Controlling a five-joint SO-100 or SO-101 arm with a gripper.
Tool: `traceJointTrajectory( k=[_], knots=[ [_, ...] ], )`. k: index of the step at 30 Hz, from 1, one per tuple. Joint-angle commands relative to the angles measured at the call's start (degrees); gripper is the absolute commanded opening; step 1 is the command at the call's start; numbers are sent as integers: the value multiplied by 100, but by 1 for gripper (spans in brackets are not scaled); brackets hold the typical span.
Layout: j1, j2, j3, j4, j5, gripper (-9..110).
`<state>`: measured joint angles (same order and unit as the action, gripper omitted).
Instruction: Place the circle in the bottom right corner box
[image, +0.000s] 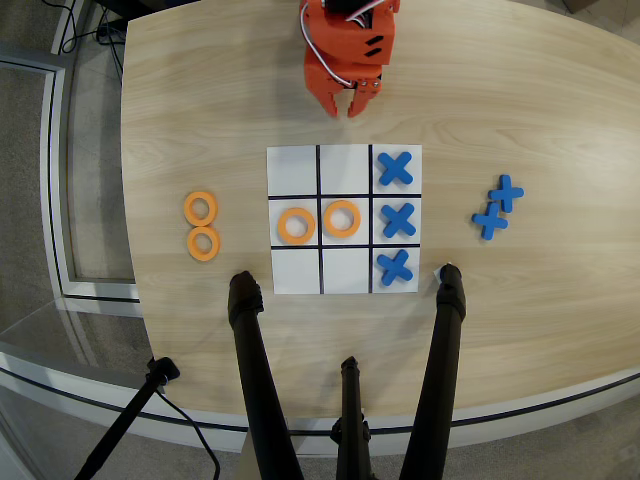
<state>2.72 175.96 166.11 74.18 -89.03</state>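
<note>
Place: office or lab, likely a meeting room.
Table: large rounded light-wood laminate tabletop (250, 90).
Floor: grey carpet (30, 250) with black cables (85, 30) (top left corner).
Gear: black tripod legs (260, 390) straddling the near edge.

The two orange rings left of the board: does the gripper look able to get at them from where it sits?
Probably yes. The gripper hangs empty just past the board's far edge, and the two rings lie on bare table with nothing over them. Whether they are within reach cannot be judged.
</note>
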Motion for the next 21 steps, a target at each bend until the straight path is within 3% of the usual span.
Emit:
traceJointTrajectory(
  k=[1,7,21],
  knots=[
    [360,-1397,-1450,-35,-44,11],
    [1187,-3981,-3691,-527,-44,21],
    [2769,-8271,-6961,-2004,-281,23]
  ],
)
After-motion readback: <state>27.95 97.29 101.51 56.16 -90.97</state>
